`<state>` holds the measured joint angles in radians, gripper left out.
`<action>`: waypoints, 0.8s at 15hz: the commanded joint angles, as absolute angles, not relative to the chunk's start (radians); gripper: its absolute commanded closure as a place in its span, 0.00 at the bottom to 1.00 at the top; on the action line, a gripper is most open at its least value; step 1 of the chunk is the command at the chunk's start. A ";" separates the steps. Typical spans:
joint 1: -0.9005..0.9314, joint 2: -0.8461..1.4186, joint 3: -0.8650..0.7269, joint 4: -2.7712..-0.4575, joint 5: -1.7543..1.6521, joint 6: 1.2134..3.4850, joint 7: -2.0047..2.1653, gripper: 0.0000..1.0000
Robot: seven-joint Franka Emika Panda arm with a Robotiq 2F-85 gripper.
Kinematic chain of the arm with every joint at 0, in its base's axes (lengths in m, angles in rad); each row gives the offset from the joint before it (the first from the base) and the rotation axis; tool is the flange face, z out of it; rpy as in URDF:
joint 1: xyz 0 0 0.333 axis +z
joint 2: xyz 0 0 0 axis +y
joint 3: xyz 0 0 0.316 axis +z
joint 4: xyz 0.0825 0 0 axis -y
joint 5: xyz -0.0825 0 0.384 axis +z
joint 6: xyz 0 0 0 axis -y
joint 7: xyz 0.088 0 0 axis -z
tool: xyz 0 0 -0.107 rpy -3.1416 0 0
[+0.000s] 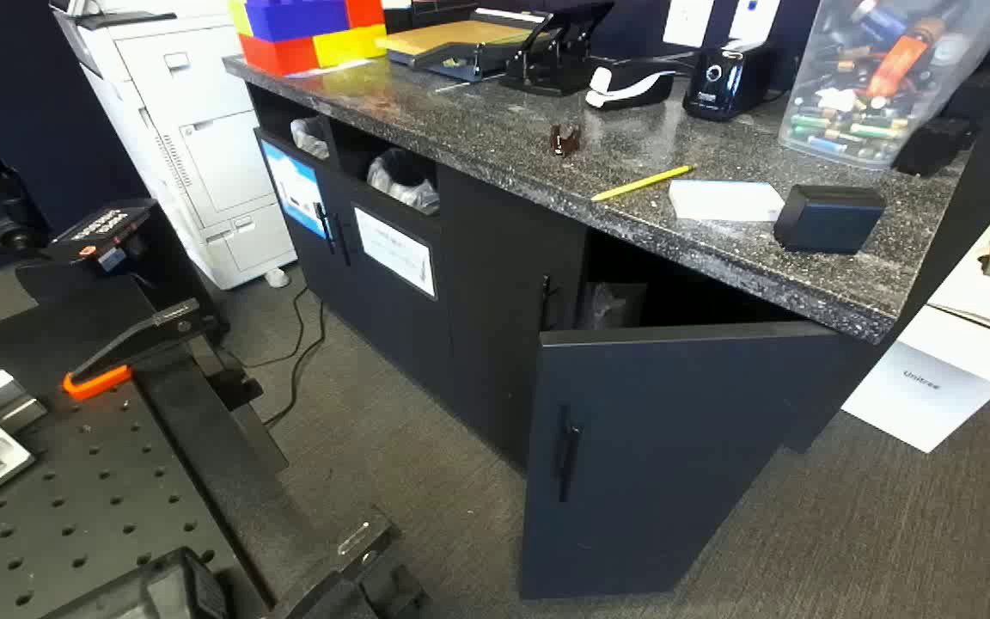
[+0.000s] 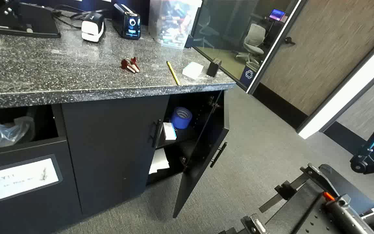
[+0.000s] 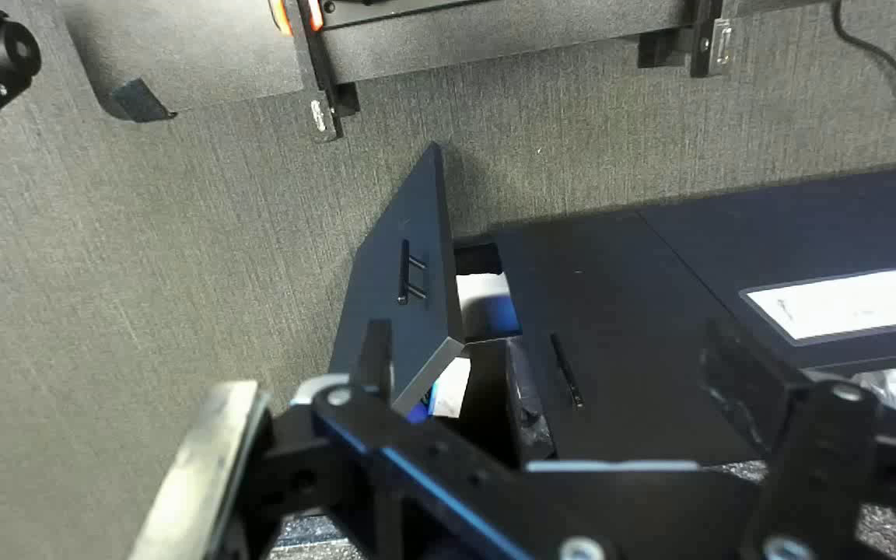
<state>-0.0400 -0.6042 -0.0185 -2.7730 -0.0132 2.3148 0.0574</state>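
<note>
Standing wide apart and empty, the fingers of the gripper are released. In the wrist view the door, ajar, lies beyond the tips and to the left-hand finger's side, partly hidden by that finger. Its handle shows just past the same tip, long axis crosswise to the line joining the fingers. A second handle, on the closed panel, shows between the fingers. The depth from fingers to door cannot be told.
</note>
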 commanded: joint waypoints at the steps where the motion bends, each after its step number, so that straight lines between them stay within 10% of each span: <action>1: -0.043 -0.605 -0.016 -2.771 -0.011 2.312 0.055 0.00; 12: -0.009 -0.331 -0.037 -2.675 0.023 2.419 0.008 0.00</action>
